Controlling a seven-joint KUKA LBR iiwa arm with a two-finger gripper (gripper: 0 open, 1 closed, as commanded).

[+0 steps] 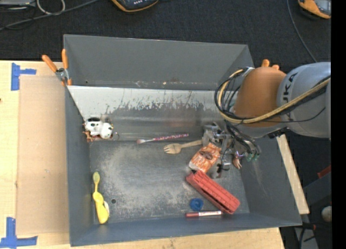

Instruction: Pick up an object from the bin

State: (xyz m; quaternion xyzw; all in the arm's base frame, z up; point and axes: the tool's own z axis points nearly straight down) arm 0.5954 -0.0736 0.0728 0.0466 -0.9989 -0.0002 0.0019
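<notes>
As arm [303,99] angles down from right, claw [220,155] seemingly touches orange packet [203,161].

Bin [157,72] layout, viewed from above.
Toy animal [97,129] in far-left corner; thin stick [162,139] and fork [181,146] along far wall; packet [203,161] right of centre; ribbed bar [212,192] before it; cap [196,204] and marker [204,214] nearest; brush [99,199] near-left.

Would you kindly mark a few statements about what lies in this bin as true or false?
1. The yellow toothbrush lies near the front left corner of the bin. True.
2. The red ridged block rests against the back wall. False: it lies at the front right.
3. The hand is by the orange packet. True.
4. The blue cap sits beside the white toy. False: it is by the red pen.
</notes>
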